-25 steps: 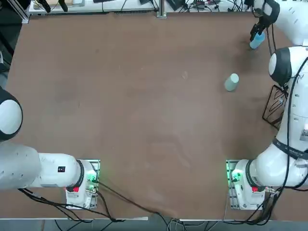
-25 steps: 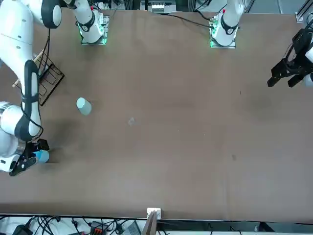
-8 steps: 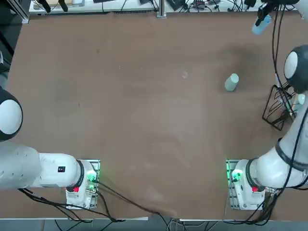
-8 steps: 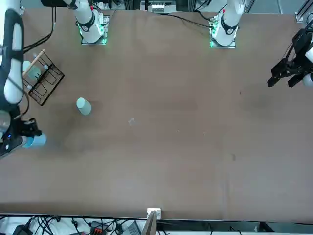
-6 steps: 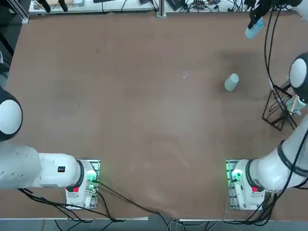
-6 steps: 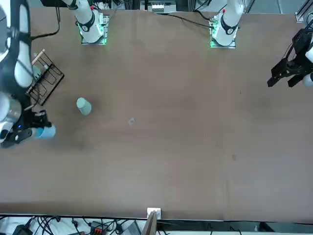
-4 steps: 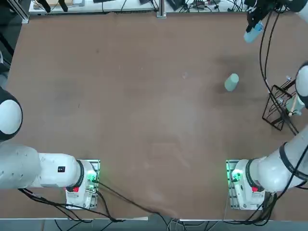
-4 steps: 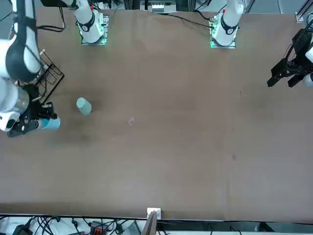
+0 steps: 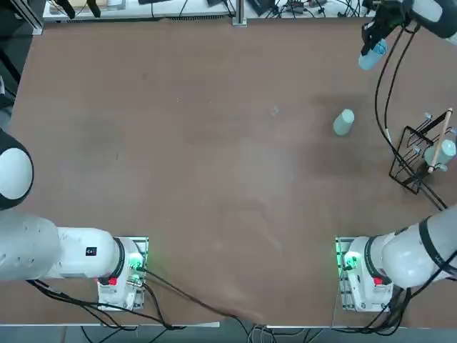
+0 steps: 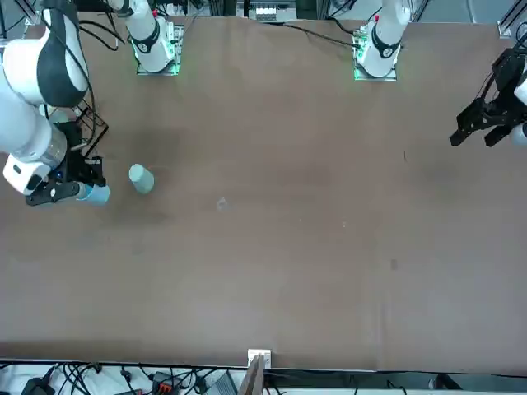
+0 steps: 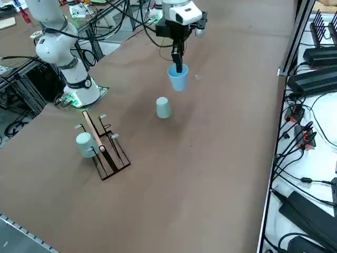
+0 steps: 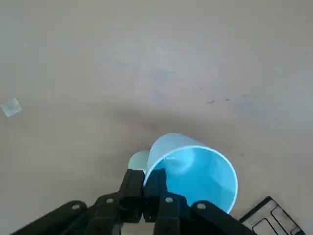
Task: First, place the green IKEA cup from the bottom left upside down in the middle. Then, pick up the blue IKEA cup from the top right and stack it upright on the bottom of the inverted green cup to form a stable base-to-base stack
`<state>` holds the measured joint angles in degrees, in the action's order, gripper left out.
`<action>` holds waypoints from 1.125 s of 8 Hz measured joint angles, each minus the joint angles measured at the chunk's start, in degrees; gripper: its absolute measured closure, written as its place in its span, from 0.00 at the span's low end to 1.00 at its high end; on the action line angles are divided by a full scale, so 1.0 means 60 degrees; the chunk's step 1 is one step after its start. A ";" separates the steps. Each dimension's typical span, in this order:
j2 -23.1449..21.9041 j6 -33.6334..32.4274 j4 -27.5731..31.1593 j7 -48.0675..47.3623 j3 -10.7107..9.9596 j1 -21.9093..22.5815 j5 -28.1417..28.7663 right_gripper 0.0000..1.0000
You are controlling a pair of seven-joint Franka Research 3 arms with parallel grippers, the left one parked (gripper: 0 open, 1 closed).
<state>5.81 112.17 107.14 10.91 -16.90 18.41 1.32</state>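
Gripper (image 11: 178, 67) pinches blue cup (image 11: 178, 78) rim; centre it level over green cup (image 11: 163, 107) before you lower

Small grey-green plastic tumbler (image 11: 164, 107) inverted on brown bench (image 9: 200, 157), right of centre; sky-blue plastic tumbler (image 11: 178, 78) raised upright in right tool (image 11: 179, 68), just beyond it; black wire rack (image 11: 104, 149) nearer right edge.
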 joint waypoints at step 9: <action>-0.1207 0.2152 0.3283 -0.2029 0.2957 -0.1955 -0.0753 0.97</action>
<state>-1.43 125.08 126.84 -1.26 0.84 6.68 -3.20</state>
